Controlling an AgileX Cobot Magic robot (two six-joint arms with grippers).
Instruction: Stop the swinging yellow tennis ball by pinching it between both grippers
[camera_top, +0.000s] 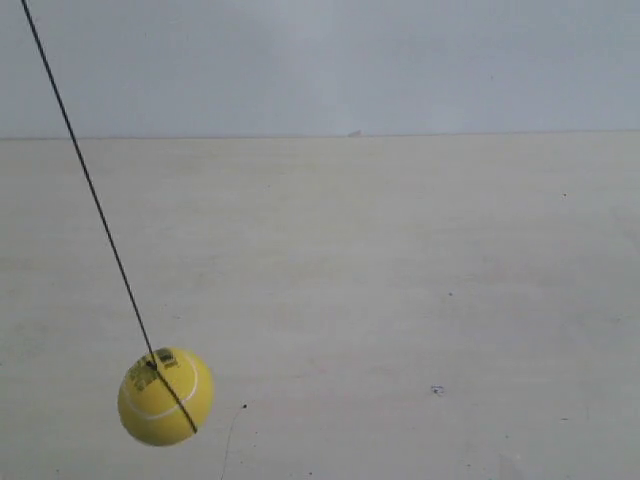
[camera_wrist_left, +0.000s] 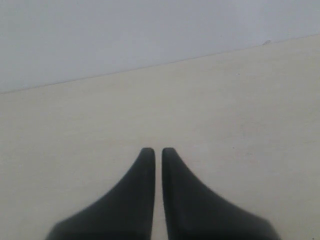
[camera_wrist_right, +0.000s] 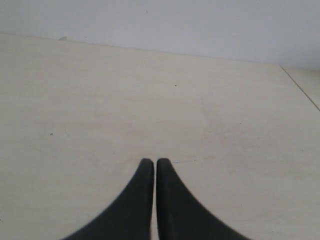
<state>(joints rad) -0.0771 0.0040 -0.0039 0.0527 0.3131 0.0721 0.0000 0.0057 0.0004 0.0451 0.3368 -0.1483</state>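
**Ball on a slanted string; both grippers closed up**

Ext. view, left to right: we see a thin black string (camera_top: 90, 190) running from the top-left corner down and rightward to the yellow tennis ball (camera_top: 165, 396). The ball sits low at the view's left, in front of the pale table (camera_top: 400, 300). The string crosses the ball's face diagonally. A white seam and a dark printed patch show near the ball's top. Further right, the tabletop carries a small dark mark (camera_top: 437, 390), w/ a grey-white wall (camera_top: 350, 60) behind.

L wrist view: we find the left gripper (camera_wrist_left: 154, 150) w/ its two black fingers pressed nearly together, only a thin slit of table between the tips.

R wrist view: the right gripper (camera_wrist_right: 151, 161) looks likewise, tips all but touching.
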